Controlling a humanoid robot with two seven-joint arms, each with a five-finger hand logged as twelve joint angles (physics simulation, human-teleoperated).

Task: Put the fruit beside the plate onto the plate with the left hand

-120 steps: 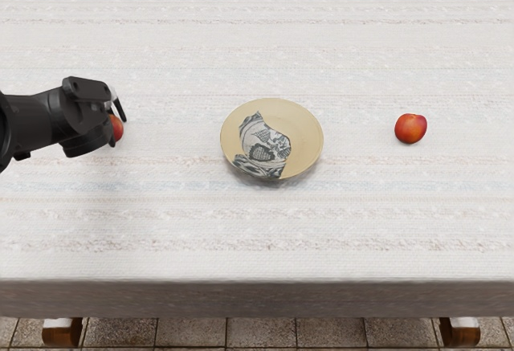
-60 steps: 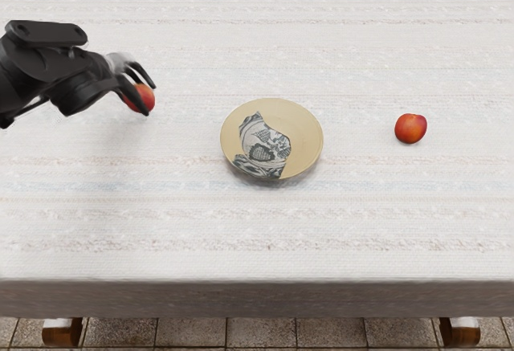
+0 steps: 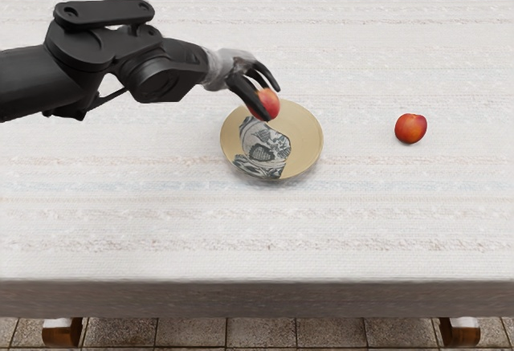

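My left hand (image 3: 255, 87) reaches in from the left on a black arm and is shut on a red-orange fruit (image 3: 269, 103). It holds the fruit in the air over the far part of the plate (image 3: 301, 138), a tan dish with a dark patterned patch. A second red-orange fruit (image 3: 410, 128) lies on the table to the right of the plate, apart from it. The right hand is out of view.
The table (image 3: 257, 230) is covered by a pale striped cloth and its front edge runs across the lower part of the view. A textured wall stands behind the far edge.
My left hand has lifted the fruit from the left side of the table and carried it rightward to above the plate. The other fruit and the plate have not moved.
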